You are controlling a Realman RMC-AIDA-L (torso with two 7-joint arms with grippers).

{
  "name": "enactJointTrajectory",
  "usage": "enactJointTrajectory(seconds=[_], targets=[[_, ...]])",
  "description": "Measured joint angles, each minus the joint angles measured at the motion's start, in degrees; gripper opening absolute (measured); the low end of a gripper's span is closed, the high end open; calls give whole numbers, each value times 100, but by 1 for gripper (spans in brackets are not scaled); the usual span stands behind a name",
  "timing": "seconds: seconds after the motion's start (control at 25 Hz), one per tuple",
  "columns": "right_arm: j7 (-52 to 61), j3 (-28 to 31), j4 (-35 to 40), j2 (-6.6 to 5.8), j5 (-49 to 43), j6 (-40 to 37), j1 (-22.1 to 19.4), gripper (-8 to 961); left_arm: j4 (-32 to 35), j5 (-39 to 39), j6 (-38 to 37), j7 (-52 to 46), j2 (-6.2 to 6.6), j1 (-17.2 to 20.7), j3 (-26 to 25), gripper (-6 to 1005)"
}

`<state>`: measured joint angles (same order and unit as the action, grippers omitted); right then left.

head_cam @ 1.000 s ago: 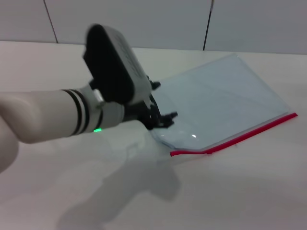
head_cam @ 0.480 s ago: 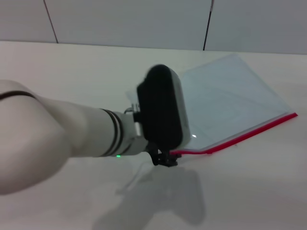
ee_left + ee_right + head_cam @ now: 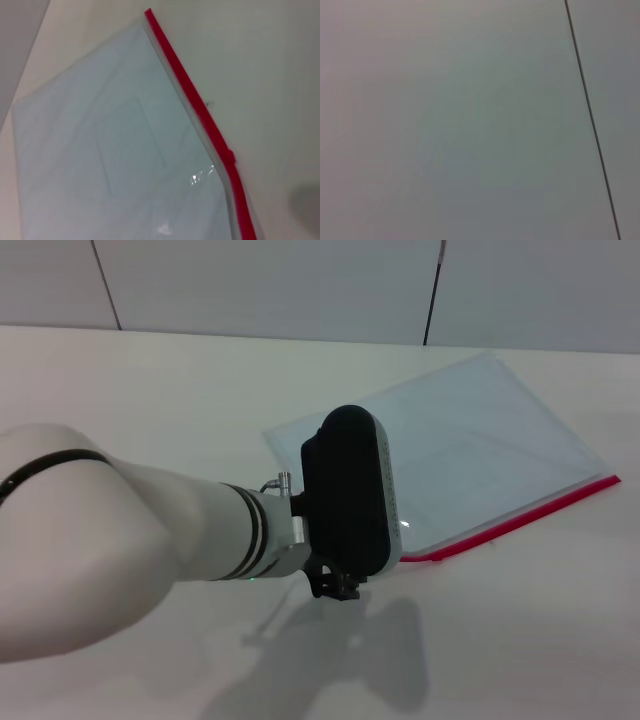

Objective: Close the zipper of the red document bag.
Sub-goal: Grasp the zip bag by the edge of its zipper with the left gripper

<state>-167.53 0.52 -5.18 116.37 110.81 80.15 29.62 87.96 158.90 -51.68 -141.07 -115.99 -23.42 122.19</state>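
The red document bag [image 3: 470, 445] is a flat, pale, translucent pouch lying at an angle on the table, right of centre in the head view. The zipper [image 3: 520, 517] is the red strip along its near edge. My left arm reaches in from the left, and its black wrist housing covers the bag's near-left corner. Below that housing my left gripper [image 3: 336, 586] sits at the left end of the red strip, mostly hidden. The left wrist view looks along the bag [image 3: 110, 150] and the zipper [image 3: 200, 110], with a small red slider [image 3: 229, 156] on the strip. My right gripper is out of view.
The bag rests on a pale table [image 3: 150, 390] that runs back to a panelled wall [image 3: 300, 280]. The right wrist view shows only that grey wall [image 3: 470, 125] with one dark seam.
My left arm has swung from the bag's left edge toward me and to the right, ending over the near-left corner at the end of the red strip. The bag has stayed put.
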Motion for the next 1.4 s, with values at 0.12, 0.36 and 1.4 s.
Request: enactJointTrajectory(seconds=[0.12,0.36,1.4], targets=[[1,0,0,5,2,1,0,881,-327,9,323,7,-3,-102,47,794],[3,6,-2,9,2,9,0,881,-624,-38,930,270,-8,-126,85,786],[28,27,-25,9,2,54,-18,882,-1794,-699,1828,518,-13,-579,136,754]])
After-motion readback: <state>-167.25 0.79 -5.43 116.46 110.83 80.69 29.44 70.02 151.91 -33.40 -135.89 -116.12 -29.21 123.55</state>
